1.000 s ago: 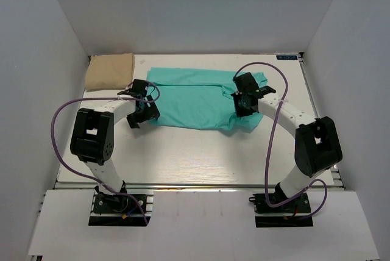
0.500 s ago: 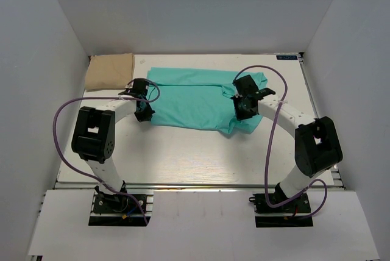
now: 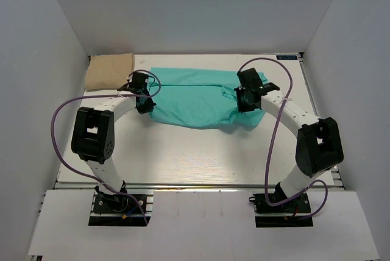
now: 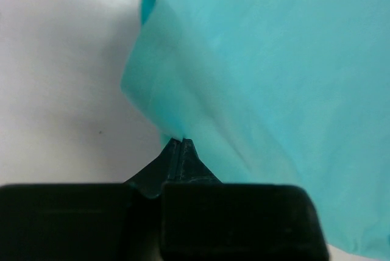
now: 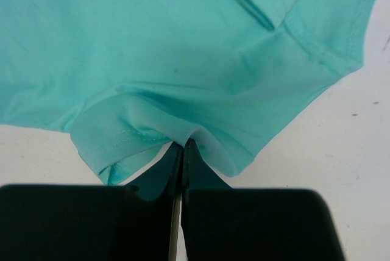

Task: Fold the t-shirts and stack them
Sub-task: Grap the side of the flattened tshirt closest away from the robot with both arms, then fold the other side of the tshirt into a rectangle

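Top camera: high above the near edge, facing down over the whole tabletop (image 3: 183, 157). Wrist cameras sit close, looking along the left claw (image 4: 177, 143) and right claw (image 5: 183, 146) — all three share the teal t-shirt (image 3: 195, 99)

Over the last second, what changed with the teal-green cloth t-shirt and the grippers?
The left gripper closed on the near-left edge of the teal-green cloth t-shirt and drew it toward the far side. The right gripper, already clamped on the near-right edge, moved slightly the same way. The folded tan-beige cloth t-shirt stayed in the far-left corner.
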